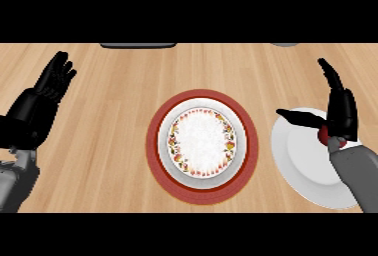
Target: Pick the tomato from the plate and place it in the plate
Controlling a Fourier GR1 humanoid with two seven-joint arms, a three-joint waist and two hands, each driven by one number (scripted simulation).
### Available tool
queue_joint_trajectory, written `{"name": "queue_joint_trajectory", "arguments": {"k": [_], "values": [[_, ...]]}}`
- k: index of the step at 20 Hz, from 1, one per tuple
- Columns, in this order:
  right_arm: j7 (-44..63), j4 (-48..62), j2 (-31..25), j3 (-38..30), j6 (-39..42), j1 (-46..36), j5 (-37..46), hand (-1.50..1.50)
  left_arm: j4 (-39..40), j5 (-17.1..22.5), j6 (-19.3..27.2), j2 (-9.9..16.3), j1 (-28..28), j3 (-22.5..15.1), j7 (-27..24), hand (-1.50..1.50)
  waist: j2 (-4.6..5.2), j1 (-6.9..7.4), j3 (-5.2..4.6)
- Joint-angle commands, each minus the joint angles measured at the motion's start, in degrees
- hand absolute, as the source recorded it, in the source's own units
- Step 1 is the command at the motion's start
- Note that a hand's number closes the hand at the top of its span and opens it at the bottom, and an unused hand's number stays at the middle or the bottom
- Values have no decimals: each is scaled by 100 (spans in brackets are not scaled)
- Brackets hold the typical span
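A plain white plate [303, 165] lies at the right of the wooden counter. On it a red tomato [323, 133] shows only as a small patch, mostly hidden behind my right hand [342, 112]. That hand hovers over the plate, open, with fingers straight and pointing away and the thumb spread out to the left. In the middle lies a white plate with a floral rim [221, 172], resting on a round red mat [247, 150]. My left hand [46, 90] rests open at the left edge, fingers up.
A dark flat object [138, 45] lies at the counter's far edge, and a grey object [284, 44] shows well to its right. Bare wood lies between the left hand and the red mat.
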Motion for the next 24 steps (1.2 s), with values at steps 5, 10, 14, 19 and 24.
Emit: {"name": "queue_joint_trajectory", "arguments": {"k": [5, 10, 14, 19, 24], "values": [[2975, -147, -1291, 818, 1718, -260, 848, -150, -7, -73, -43, -127, 194, -89, -136, 0, -27, -18, -33], [4536, -585, -1576, 1099, 3525, -682, 363, -150, -80, -56, -35, -47, 48, 14, 46, 0, -29, 17, -12], [5456, -770, -1452, 1066, 4375, -971, -55, -150, -14, -36, -84, -158, -22, 40, 70, 0, 21, 51, 7], [5779, -1012, -1373, 851, 4575, -685, 276, -150, -187, -218, -218, -219, 129, 170, 88, 0, 29, 54, 17], [5723, -251, -1343, 591, 4784, -980, 649, -150, -108, -360, -218, -439, -100, 151, 204, 0, 45, 85, 18]]}}
